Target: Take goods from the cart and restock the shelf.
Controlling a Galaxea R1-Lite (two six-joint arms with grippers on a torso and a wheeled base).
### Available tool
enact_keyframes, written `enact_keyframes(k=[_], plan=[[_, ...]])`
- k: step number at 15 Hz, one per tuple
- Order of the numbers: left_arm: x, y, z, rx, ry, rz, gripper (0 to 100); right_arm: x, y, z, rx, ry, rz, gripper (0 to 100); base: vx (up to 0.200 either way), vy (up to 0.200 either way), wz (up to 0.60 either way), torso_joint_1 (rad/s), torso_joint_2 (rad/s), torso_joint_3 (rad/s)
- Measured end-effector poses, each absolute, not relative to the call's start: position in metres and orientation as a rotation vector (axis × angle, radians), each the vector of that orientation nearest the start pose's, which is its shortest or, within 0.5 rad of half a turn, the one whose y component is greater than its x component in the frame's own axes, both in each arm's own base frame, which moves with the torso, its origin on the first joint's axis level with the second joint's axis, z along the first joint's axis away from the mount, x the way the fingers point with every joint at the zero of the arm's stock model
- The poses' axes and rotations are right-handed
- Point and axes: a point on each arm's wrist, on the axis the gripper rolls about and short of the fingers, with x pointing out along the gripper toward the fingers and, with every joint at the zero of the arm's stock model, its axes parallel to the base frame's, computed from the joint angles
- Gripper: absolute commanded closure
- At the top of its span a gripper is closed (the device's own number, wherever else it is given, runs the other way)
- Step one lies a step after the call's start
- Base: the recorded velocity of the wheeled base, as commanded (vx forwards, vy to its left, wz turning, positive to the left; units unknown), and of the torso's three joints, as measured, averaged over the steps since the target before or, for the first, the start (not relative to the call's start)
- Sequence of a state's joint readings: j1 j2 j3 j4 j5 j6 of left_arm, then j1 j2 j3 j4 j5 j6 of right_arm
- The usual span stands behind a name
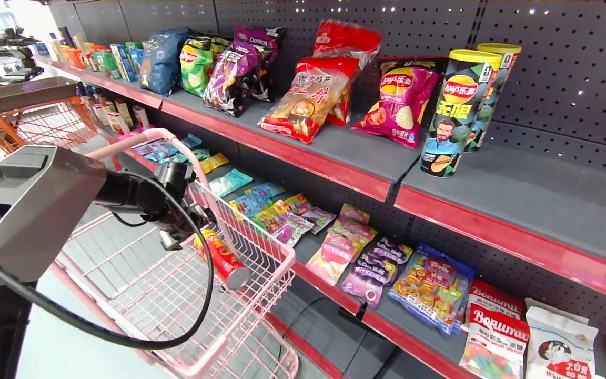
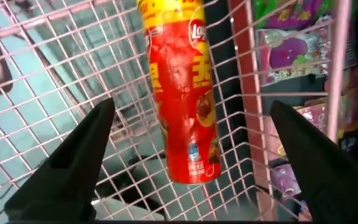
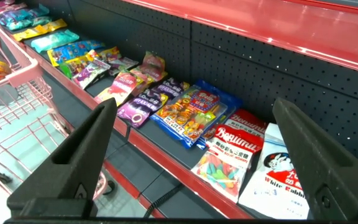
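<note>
A red chip can (image 1: 222, 259) lies tilted in the pink wire cart (image 1: 261, 247), against its wall on the shelf side. My left gripper (image 1: 193, 227) is inside the cart just above the can. In the left wrist view the left gripper (image 2: 191, 109) is open, its black fingers (image 2: 73, 162) spread on either side of the red can (image 2: 182, 106) without touching it. My right gripper (image 3: 194, 106) is open and holds nothing, hanging in front of the lower shelf (image 3: 160, 146) with its candy bags. The upper shelf (image 1: 534, 195) has bare grey board at its right.
Two dark chip cans (image 1: 453, 113) and several chip bags (image 1: 308, 100) stand on the upper shelf. Candy packets (image 1: 353, 247) cover the lower shelf. An orange cart (image 1: 34, 121) stands at the back left. A red lip (image 1: 492, 231) edges each shelf.
</note>
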State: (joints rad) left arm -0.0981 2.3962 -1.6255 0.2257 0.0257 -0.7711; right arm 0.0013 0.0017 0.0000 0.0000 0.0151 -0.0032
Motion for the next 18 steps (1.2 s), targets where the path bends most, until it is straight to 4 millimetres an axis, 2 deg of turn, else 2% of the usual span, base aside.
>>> enact_keyframes(k=[5,7,15,18], plan=[[0.467,-0.047,0.037,-0.702,1.032,0.347,0,-0.023,0.0,0.076,-0.003,0.002,0.016,0,0.0,0.0,0.0,0.0,0.0,0.0],[0.466,-0.049,0.032,-0.72,1.087,0.322,0,-0.023,0.0,0.076,-0.003,0.002,0.016,0,0.0,0.0,0.0,0.0,0.0,0.0],[0.472,-0.049,0.012,-0.71,1.123,0.324,0,-0.023,0.0,0.076,-0.004,0.002,0.016,0,0.0,0.0,0.0,0.0,0.0,0.0],[0.473,-0.049,0.008,-0.71,1.13,0.327,0,-0.023,0.0,0.076,-0.004,0.001,0.017,0,0.0,0.0,0.0,-0.118,0.35,0.23]])
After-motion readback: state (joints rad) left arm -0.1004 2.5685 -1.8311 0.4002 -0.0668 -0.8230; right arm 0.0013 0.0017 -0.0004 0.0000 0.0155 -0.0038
